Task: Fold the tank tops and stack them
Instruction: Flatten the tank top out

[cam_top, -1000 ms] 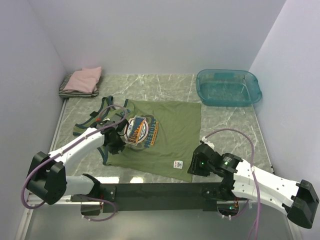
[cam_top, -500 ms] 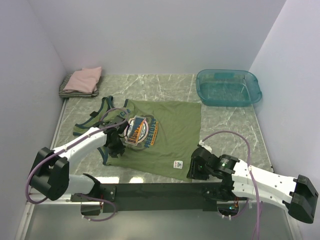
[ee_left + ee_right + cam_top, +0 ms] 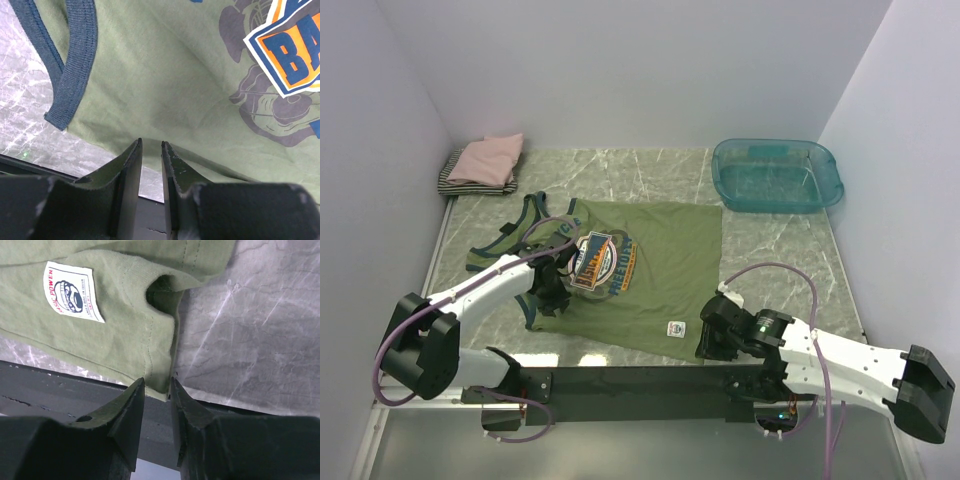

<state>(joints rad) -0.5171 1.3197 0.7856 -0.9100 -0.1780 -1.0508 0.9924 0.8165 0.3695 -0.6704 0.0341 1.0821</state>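
Marble tabletop (image 3: 770,250) is carrying the olive-green tank top (image 3: 665,270), which is lying flat at centre. The teal plastic tub (image 3: 778,175) is sitting far right, and the folded pink tank top (image 3: 490,157) is resting on the striped tank top (image 3: 455,180) far left. The left gripper (image 3: 151,144) is hovering just over the green top's near-left edge, jaws nearly closed. The right gripper (image 3: 157,381) is poised at the near-right hem corner likewise.

The left arm (image 3: 470,292) reaches forward and inward, the left gripper (image 3: 151,143) angled down, jaws slightly open above the tank top (image 3: 165,90) edge. The right arm (image 3: 840,355) lies low, stretched inward, the right gripper (image 3: 157,381) showing jaws a slim gap apart.
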